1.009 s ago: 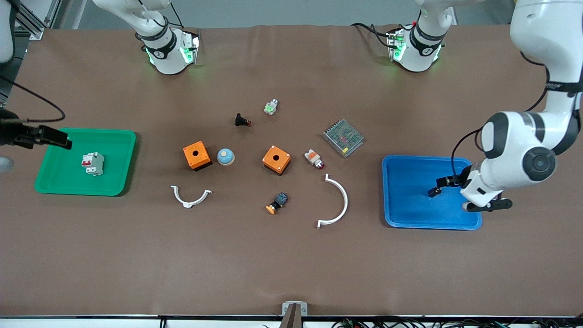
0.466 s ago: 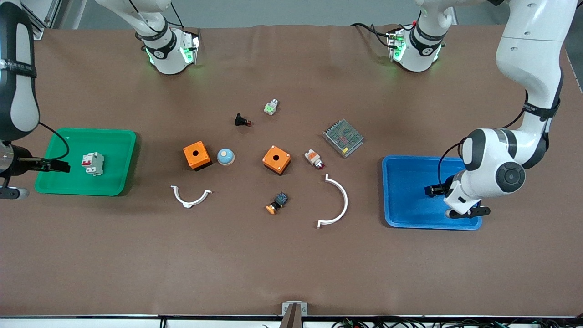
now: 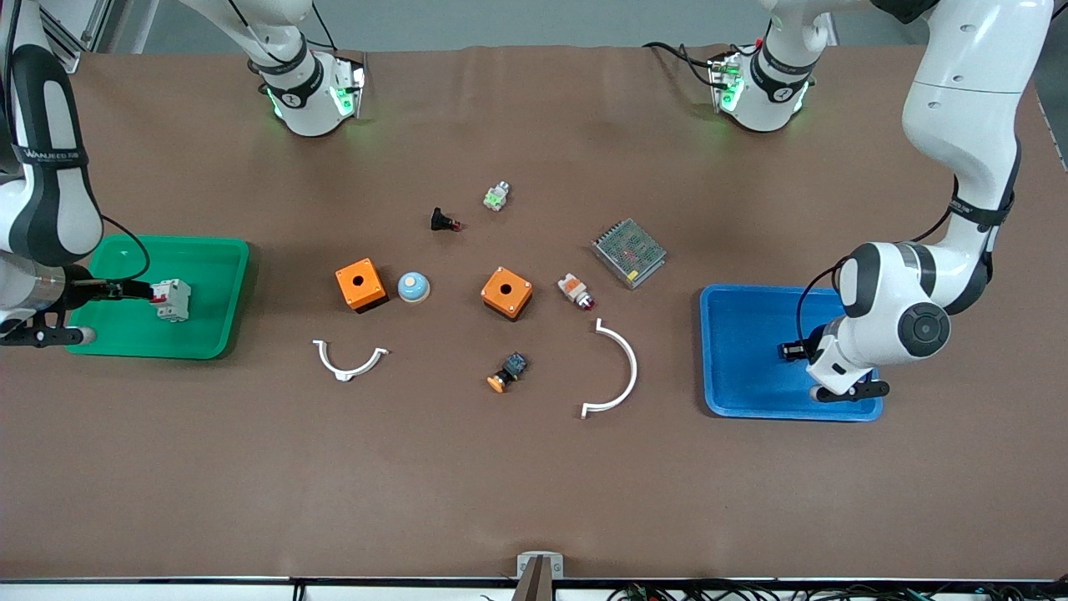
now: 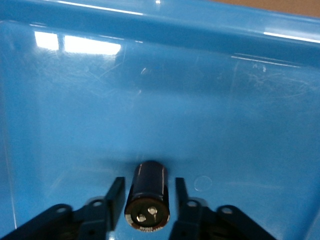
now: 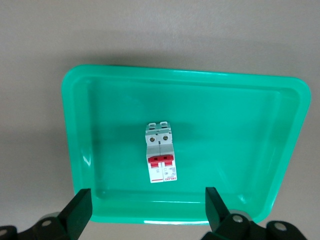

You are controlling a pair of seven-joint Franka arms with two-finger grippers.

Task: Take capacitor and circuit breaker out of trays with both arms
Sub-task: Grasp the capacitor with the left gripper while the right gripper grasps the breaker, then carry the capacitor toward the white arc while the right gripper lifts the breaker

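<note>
The capacitor (image 4: 148, 196) is standing upright on the floor of the blue tray (image 3: 738, 392), right between the left gripper (image 4: 145, 200) jaws, which are set apart with a gap on each side, so nothing is clamped. Two pale spots can be seen on its end face.

The breaker (image 5: 161, 152) is sitting flat in the middle of the green tray (image 5: 80, 145) at the right arm's end of the bench, red levers showing. Small print is carried on its face under the levers but it can't be read. The right gripper (image 5: 145, 212) is held over the tray's edge with its jaws spread wide and nothing between them.

The bench (image 3: 534, 484) is covered with a plain brown mat, a few creases visible near the arm bases. Scattered between the trays: two orange boxes (image 3: 360, 285) (image 3: 506, 292), a pale blue dome (image 3: 413, 286), two white curved brackets (image 3: 350, 359) (image 3: 616, 367), a metal mesh box (image 3: 629, 252) and some small switches.

"WANJEED" or something close is printed on a black band on the right arm (image 3: 46, 156). Green lights are glowing at both arm bases.
</note>
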